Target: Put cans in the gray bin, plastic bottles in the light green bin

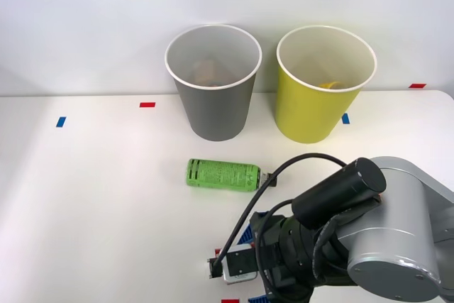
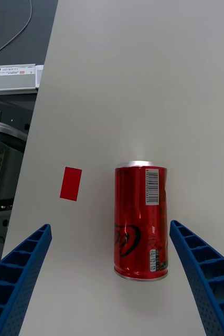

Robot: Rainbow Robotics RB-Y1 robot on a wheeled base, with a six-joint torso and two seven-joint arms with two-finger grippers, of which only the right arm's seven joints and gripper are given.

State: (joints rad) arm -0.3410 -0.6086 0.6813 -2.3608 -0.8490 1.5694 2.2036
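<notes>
One red can (image 2: 140, 223) lies on its side on the white desk (image 2: 143, 79), positioned between the two blue ribbed fingers (image 2: 17, 273) of the right gripper (image 2: 109, 273). The jaws stand wide apart, one on each side of the can, and touch neither the can nor each other. A white label patch with a barcode runs along the can body. A red tape mark (image 2: 71, 183) lies on the desk just beside the can, near the desk edge.

In the front view, the right arm (image 1: 376, 239) reaches over the near part of the desk, covering the can. The green plastic bottle (image 1: 223, 174) lies on its side just beyond the arm, black cap toward the robot's right. Farther back stand two upright bins, near each other but apart: the gray bin (image 1: 213, 101) on the robot's left and the light green bin (image 1: 323, 104) on its right. The bottle rests in front of the gray bin, clear of it.
</notes>
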